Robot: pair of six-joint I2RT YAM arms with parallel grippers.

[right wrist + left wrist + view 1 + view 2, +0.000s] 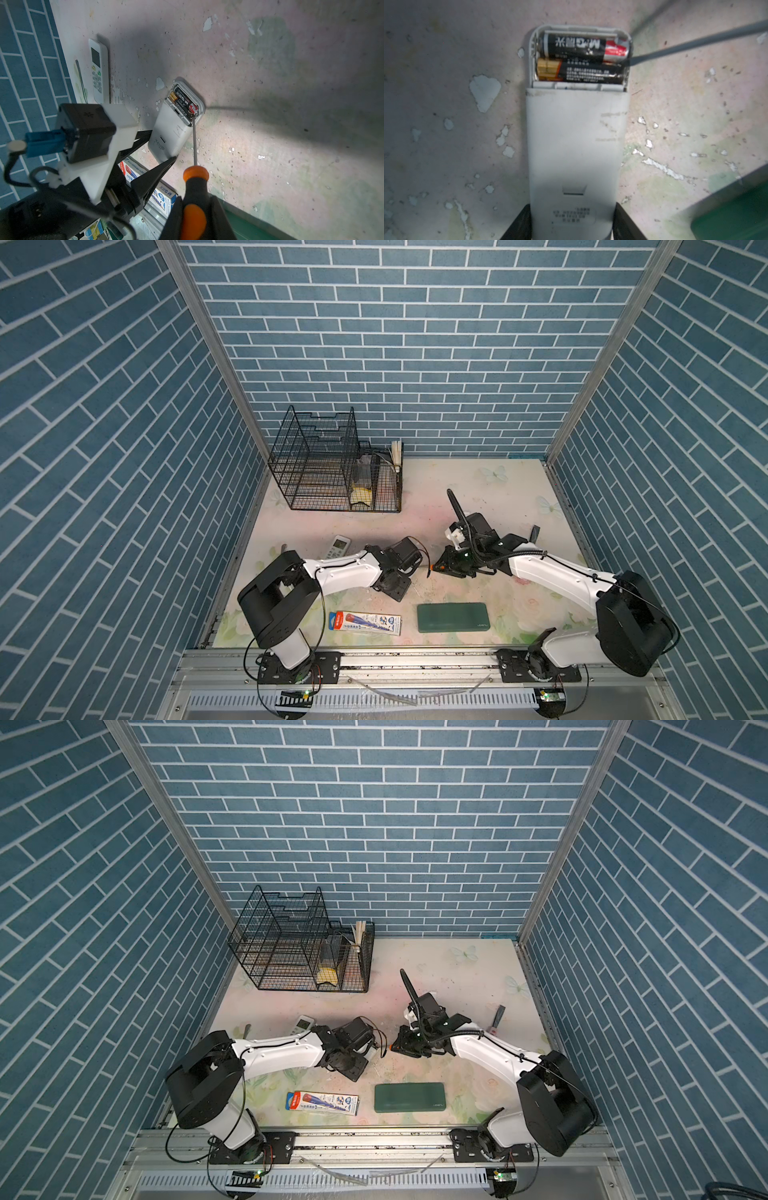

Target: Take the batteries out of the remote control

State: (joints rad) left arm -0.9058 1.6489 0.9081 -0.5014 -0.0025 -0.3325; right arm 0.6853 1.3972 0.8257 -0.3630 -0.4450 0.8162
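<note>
- Step in hand, judged from the scene — prying the first cell out of the open bay of the remote control (577, 145), which lies face down on the counter (446, 62), roughly mid-width and nearer the front edge than the back.
- The batteries (579, 60) — two cells, side by side and both seated — fill the bay at the end of the remote pointing away from the left arm; one shows a red end, its neighbour a gold end.
- The left gripper (572, 224) has its jaws part-way open and pressed against both long sides of the remote at the end opposite the bay, pinning it.
- The right gripper (196, 220) has its jaws clenched on the orange-and-black handle of the screwdriver (195, 187); the thin shaft reaches to the bay's corner, its tip touching at the red-ended cell.
- Done well, the tip would slip under the cell's end and lever upward gently, away from the spring contact — a hard push risks skidding off the round casing or shoving the remote.
- The left clamp should hold firm while the lever acts.
- A second remote (98, 70) lies near the counter's left edge, well apart.
</note>
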